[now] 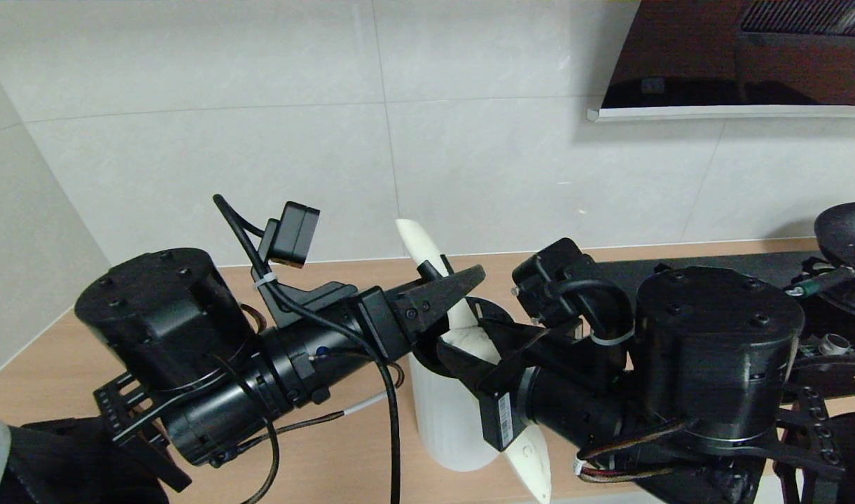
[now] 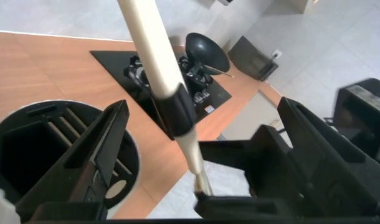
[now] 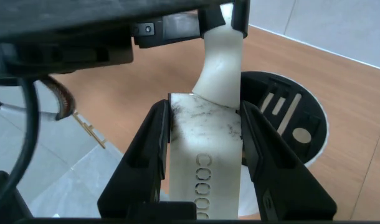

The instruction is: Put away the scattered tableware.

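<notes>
spatula (image 1: pixel 416 245), white and slotted, sits tilted in the air over the white utensil holder (image 1: pixel 445 427). its handle points up toward the tiled wall and its blade end hangs lower, past the front of the holder on the robot's side. the right gripper (image 1: pixel 473 346) is clamped on the broad blade. in the right wrist view its two black fingers press against either edge of the speckled blade (image 3: pixel 205 137), with the gripper's grip (image 3: pixel 205 109) just below where the blade narrows into the handle. the left gripper (image 1: pixel 455 301) comes in from the other side, higher up the handle. in the left wrist view its fingers stand wide apart (image 2: pixel 202 106) with the handle (image 2: pixel 149 50) running through the gap between them, touching neither. a dark band crosses the handle there, and i cannot tell what it is.

the holder stands upright on the wooden counter (image 1: pixel 63 364), directly under the two grippers. its black divided inside (image 2: pixel 22 149) already holds a few thin sticks and a round-ended piece. the right wrist view shows the same holder (image 3: pixel 319 140) just beyond the blade, the spatula above its rim and not inside it.

a black cooktop (image 1: pixel 637 269) lies on the counter to the right, well apart from the holder, with a dark pot (image 1: pixel 847 234) on it.
</notes>
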